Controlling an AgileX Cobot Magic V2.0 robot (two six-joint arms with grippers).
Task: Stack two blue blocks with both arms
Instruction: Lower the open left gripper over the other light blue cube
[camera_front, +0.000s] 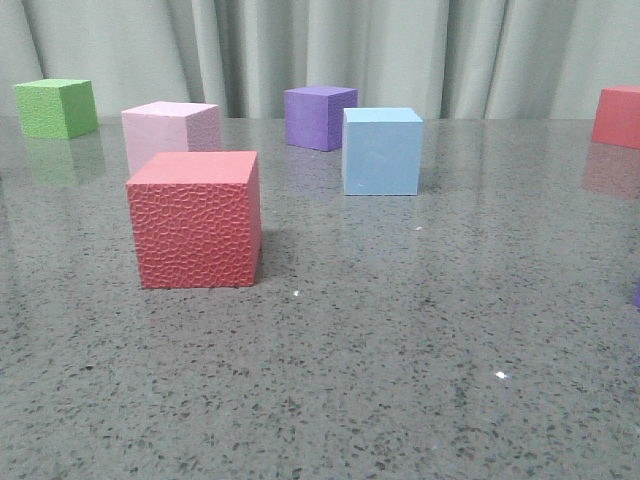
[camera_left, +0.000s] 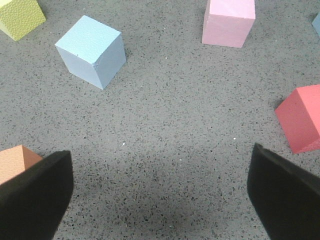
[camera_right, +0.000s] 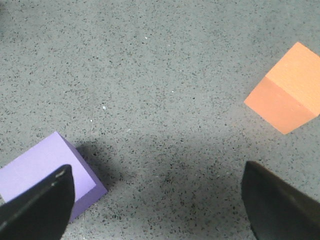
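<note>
Both pincers gape empty — blue block (camera_front: 381, 152) sits untouched.

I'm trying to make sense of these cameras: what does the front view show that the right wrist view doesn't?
Only the front view shows a blue block, a textured red cube, a pink cube, a green cube, a dark purple cube and a curtain. Only the right wrist view shows the open right gripper, an orange block and a lilac block. Both show the speckled grey table.
</note>
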